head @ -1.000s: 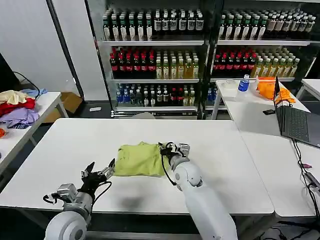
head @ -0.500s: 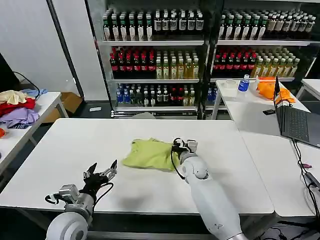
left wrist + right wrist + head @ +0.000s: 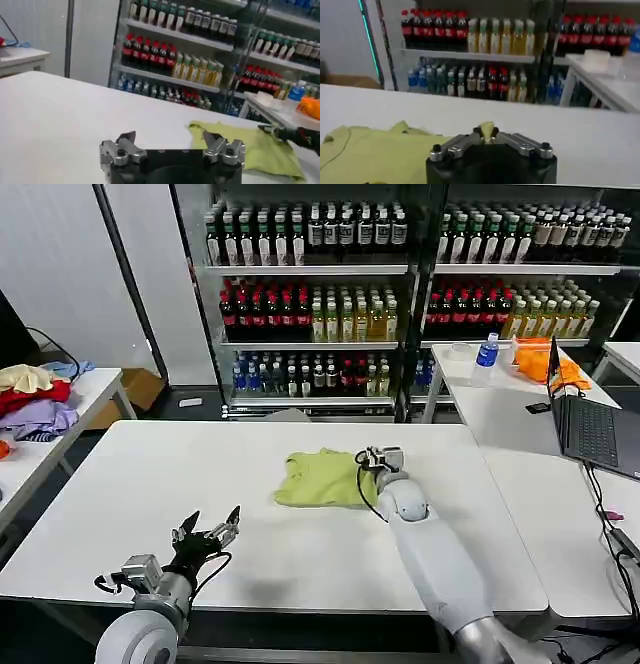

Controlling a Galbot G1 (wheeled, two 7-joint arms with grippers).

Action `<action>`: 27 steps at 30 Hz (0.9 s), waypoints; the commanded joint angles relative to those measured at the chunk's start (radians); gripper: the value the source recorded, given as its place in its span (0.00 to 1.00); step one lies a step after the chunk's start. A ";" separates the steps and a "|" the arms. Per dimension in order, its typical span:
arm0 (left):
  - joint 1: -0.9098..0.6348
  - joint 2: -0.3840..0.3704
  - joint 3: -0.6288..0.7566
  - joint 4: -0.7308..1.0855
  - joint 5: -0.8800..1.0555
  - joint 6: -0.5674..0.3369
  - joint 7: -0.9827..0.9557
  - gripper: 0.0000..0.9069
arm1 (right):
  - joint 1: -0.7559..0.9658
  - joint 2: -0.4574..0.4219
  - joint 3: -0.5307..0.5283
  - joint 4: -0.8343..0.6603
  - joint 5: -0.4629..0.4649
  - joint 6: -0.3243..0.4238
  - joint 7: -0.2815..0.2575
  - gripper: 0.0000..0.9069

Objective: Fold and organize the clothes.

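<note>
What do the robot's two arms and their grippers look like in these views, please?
Both arms have smooth, rounded white-grey shells with black cables looping near the wrists. The left gripper is black with slim dark fingers and silver metal blocks with bolts at their bases. The right gripper has a black body, silver-grey linkages and black bolts.

Matt, soft cloth T-shirt (image 3: 322, 479); smooth, perhaps laminate table (image 3: 150, 484).

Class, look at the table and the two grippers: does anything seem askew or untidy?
The T-shirt lies rumpled with uneven edges, not squarely folded. The right gripper pinches its edge, jaws closed on fabric. The left gripper hovers open, apart from it. Nothing is spilled or damaged.
</note>
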 commanded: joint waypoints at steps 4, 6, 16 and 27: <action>0.011 0.008 -0.003 -0.011 -0.001 0.000 0.006 1.00 | -0.042 -0.031 -0.014 0.022 -0.213 0.260 -0.047 1.00; 0.014 0.002 -0.003 -0.015 -0.001 0.000 0.006 1.00 | -0.121 -0.057 -0.001 0.130 -0.215 0.299 -0.037 1.00; 0.070 0.000 0.000 -0.070 0.077 -0.021 0.066 1.00 | -0.600 -0.170 0.231 0.742 -0.117 0.250 0.012 1.00; 0.138 -0.028 0.026 -0.145 0.231 -0.054 0.123 1.00 | -1.069 -0.181 0.464 1.106 -0.074 0.232 -0.067 1.00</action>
